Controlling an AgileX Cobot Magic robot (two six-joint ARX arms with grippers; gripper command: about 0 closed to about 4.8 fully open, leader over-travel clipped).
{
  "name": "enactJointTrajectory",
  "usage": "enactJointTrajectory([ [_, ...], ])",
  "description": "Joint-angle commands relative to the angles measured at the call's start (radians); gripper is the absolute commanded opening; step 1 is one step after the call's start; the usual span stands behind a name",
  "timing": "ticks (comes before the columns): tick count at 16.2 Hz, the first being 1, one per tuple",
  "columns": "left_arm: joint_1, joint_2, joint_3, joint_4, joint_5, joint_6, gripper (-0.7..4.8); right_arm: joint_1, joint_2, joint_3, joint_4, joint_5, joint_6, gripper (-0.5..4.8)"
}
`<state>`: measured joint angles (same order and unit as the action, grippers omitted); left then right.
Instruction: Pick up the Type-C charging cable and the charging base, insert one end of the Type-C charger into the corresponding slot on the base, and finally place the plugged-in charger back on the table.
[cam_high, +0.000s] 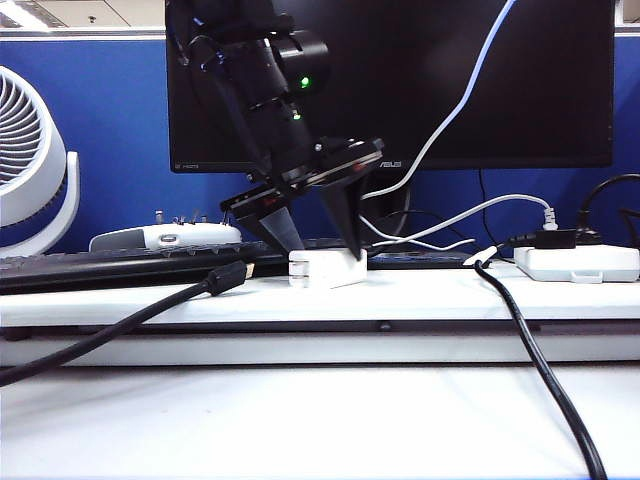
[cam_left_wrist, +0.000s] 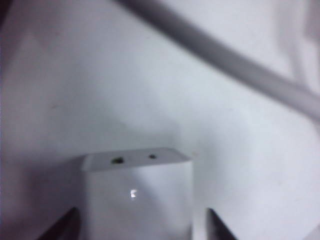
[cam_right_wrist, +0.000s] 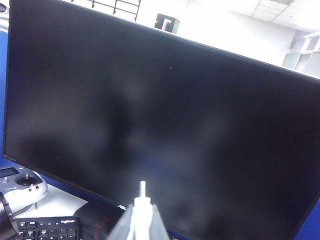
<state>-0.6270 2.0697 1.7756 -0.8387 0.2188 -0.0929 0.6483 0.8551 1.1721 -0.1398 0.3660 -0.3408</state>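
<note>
The base (cam_high: 327, 268) sits on the table (cam_high: 420, 295) ledge, between the spread jaws of the left gripper (cam_high: 322, 244); contact cannot be told. The block looks light, rigid and smooth-sided, likely slippery, so the flat side faces seem the best place to grip, clear of its port (cam_left_wrist: 117, 160). The right gripper (cam_right_wrist: 141, 222) is raised before the monitor (cam_high: 480, 80), clamped on the cable (cam_right_wrist: 142, 192) just behind its plug. The cable is thin and limp, so holding it near the tip suits insertion. The monitor bezel reads "ASUS"; the keyboard (cam_right_wrist: 47, 227) logo reads "logitech".
</note>
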Motion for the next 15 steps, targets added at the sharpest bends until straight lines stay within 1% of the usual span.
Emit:
enactJointTrajectory([
  [1, 0.0, -0.01, 0.005, -0.029, 0.005, 0.024, 3.14, 0.001, -0.003, 0.005, 0.016, -0.003, 0.004, 0.0],
  [4, 0.0, -0.053, 0.005, -0.035, 0.002, 0.109, 3.15, 0.001, -0.003, 0.005, 0.017, -0.003, 0.004, 0.0],
  [5, 0.001, -0.08, 0.005, -0.037, 0.002, 0.176, 3.44, 0.001, -0.003, 0.005, 0.017, -0.003, 0.004, 0.0],
  [7, 0.001, -0.11, 0.005, -0.042, 0.005, 0.281, 3.5, 0.001, -0.003, 0.005, 0.017, -0.003, 0.004, 0.0],
  [8, 0.001, -0.127, 0.005, -0.066, -0.003, 0.431, 3.5, 0.001, -0.003, 0.005, 0.017, -0.003, 0.004, 0.0],
  [9, -0.001, -0.132, 0.005, -0.084, -0.022, 0.515, 3.5, 0.001, -0.004, 0.005, 0.017, -0.003, 0.004, 0.0],
  [11, 0.0, -0.132, 0.005, -0.093, -0.066, 0.632, 3.5, 0.001, -0.006, 0.005, 0.016, -0.003, 0.004, 0.0],
  [13, 0.0, -0.132, 0.005, -0.1, -0.064, 0.738, 3.5, 0.001, -0.008, 0.005, 0.016, -0.003, 0.004, 0.0],
  [14, 0.0, -0.132, 0.005, -0.108, -0.065, 0.777, 3.5, 0.001, -0.008, 0.005, 0.016, -0.003, 0.004, 0.0],
  [15, 0.0, -0.132, 0.005, -0.12, -0.066, 0.867, 3.5, 0.001, -0.008, 0.005, 0.016, -0.003, 0.004, 0.0],
])
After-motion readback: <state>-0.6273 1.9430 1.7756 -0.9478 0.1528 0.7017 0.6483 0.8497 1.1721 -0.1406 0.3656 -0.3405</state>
